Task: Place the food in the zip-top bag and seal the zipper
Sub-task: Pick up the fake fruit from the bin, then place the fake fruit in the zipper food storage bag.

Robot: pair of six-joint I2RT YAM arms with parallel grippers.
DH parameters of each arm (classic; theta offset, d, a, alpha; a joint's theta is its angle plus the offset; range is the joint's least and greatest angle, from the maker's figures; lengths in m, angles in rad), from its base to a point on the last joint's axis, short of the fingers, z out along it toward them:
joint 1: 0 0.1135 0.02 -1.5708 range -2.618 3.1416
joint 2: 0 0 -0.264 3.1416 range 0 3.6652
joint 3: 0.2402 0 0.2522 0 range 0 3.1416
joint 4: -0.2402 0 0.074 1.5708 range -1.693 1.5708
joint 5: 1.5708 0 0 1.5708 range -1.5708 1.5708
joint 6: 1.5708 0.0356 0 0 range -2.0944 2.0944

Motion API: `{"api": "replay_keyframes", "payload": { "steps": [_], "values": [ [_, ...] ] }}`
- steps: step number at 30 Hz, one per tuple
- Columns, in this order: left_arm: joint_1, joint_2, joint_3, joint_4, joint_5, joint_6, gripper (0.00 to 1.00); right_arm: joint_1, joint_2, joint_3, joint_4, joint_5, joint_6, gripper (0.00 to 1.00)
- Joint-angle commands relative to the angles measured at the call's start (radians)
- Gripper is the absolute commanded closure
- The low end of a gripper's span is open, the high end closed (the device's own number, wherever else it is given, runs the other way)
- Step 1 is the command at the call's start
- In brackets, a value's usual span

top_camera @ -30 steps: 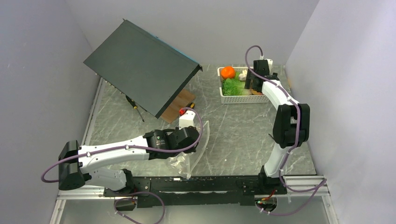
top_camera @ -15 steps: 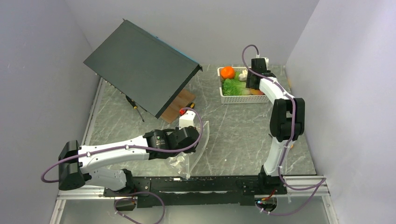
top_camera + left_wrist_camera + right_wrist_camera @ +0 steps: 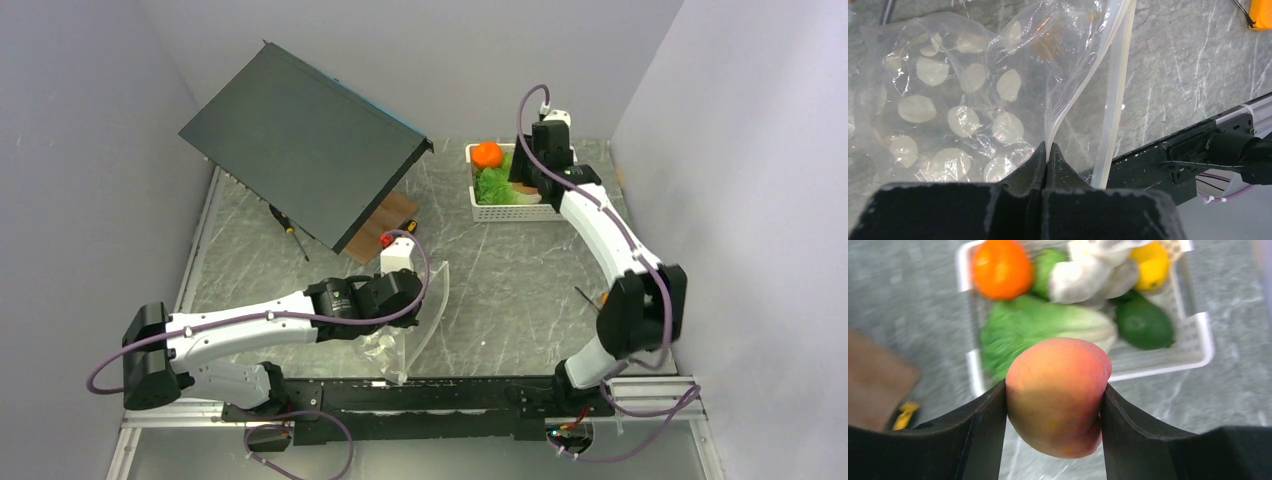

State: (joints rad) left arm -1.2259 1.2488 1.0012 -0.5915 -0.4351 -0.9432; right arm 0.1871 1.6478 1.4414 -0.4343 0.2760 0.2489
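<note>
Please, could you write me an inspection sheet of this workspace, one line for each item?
Surface: grey marbled table; nothing spilled seen.
Job's things: dotted bag by left arm, mouth parted; peach held at basket; orange, lettuce, lemon in basket.
Clutter: dark panel, screwdriver, wooden board.
Grippers: left end effector shut on bag edge; right end effector shut on peach.
Cables: purple cables along both arms; no snag seen.
Surroundings: plain grey walls.
</note>
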Motion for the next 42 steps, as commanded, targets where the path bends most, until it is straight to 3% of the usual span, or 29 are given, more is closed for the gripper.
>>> {"api": "replay_keyframes", "payload": {
  "steps": [1, 4, 8, 14, 21, 24, 32, 42],
  "values": [
    [0.019, -0.038, -0.016, 0.060, 0.052, -0.030, 1.00, 0.123, -0.206, -0.150, 0.010, -0.174, 0.084, 1.00],
    [0.031, -0.048, -0.025, 0.075, 0.067, -0.029, 1.00, 0.183, -0.362, -0.304, 0.057, -0.365, 0.128, 1.00],
    [0.044, -0.067, -0.038, 0.092, 0.086, -0.030, 1.00, 0.221, -0.550, -0.439, 0.066, -0.487, 0.158, 1.00],
    [0.068, -0.099, -0.040, 0.112, 0.108, -0.009, 1.00, 0.229, -0.707, -0.498, 0.036, -0.737, 0.170, 1.00],
    [0.084, -0.141, -0.024, 0.154, 0.139, 0.034, 1.00, 0.264, -0.834, -0.630, 0.356, -1.095, 0.321, 1.00],
    [0.086, -0.154, -0.016, 0.174, 0.152, 0.048, 1.00, 0.303, -0.826, -0.653, 0.426, -1.108, 0.350, 1.00],
    [0.088, -0.163, -0.012, 0.196, 0.169, 0.042, 1.00, 0.418, -0.772, -0.688, 0.420, -1.017, 0.302, 1.00],
    [0.088, -0.166, -0.021, 0.227, 0.172, 0.027, 1.00, 0.598, -0.788, -0.730, 0.272, -0.623, 0.190, 1.00]
  ]
}}
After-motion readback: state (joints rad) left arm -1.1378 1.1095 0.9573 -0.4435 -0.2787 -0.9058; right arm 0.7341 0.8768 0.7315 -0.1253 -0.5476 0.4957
